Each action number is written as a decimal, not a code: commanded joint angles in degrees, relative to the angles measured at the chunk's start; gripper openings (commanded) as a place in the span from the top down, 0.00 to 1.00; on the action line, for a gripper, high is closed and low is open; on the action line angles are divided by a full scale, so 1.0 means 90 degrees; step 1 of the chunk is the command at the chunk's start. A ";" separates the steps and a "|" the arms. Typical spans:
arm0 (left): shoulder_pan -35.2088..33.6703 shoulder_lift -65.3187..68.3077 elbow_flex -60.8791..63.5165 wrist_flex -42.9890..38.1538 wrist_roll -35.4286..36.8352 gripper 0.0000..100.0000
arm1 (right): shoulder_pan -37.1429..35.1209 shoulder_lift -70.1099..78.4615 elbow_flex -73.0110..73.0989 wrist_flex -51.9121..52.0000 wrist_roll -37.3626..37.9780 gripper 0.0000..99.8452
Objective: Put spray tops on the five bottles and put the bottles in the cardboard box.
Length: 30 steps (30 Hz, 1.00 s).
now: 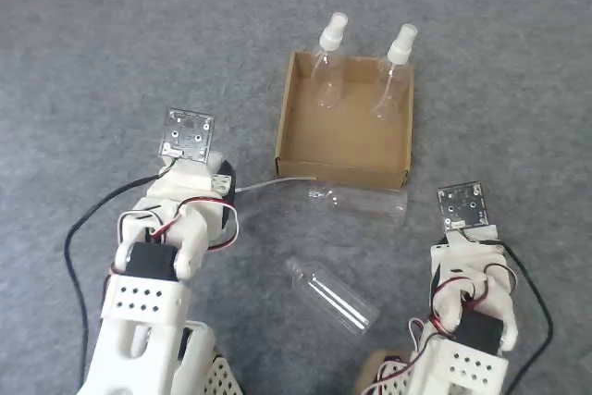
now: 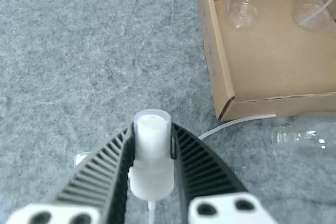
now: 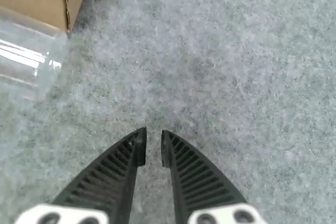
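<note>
Brown cardboard box (image 1: 344, 150) sat on your grey carpet (image 1: 139, 62), with a capped clear plastic bottle (image 1: 328, 67) and a second capped bottle (image 1: 393, 85) standing at its far wall. One capless clear bottle (image 1: 361, 199) lay outside against the near wall, another capless bottle (image 1: 331, 295) between the arms. Your left gripper (image 2: 152, 129) was clamped on a white plastic spray top (image 2: 151, 171); your right gripper (image 3: 152, 140) was pinched nearly closed on nothing.
</note>
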State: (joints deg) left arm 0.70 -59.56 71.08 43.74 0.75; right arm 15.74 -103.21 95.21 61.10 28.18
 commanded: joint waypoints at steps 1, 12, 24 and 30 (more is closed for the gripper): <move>-0.0020 -0.0176 -0.0034 -0.0156 -0.0049 0.99 | 0.0005 0.0005 0.0137 -0.0122 -0.0059 0.99; -0.0274 -0.0186 -0.0044 -0.0156 -0.0029 0.99 | 0.0005 0.0005 0.0137 -0.0122 -0.0059 0.99; -0.0264 -0.0186 -0.0044 -0.0156 -0.0010 0.99 | 0.0005 0.0005 0.0137 -0.0122 -0.0059 0.99; -0.0283 -0.0186 -0.0073 -0.0156 -0.0010 0.99 | 0.0005 0.0005 0.0137 -0.0122 -0.0059 0.99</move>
State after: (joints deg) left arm -1.49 -59.56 71.08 43.74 0.75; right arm 15.74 -103.21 95.21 61.10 28.18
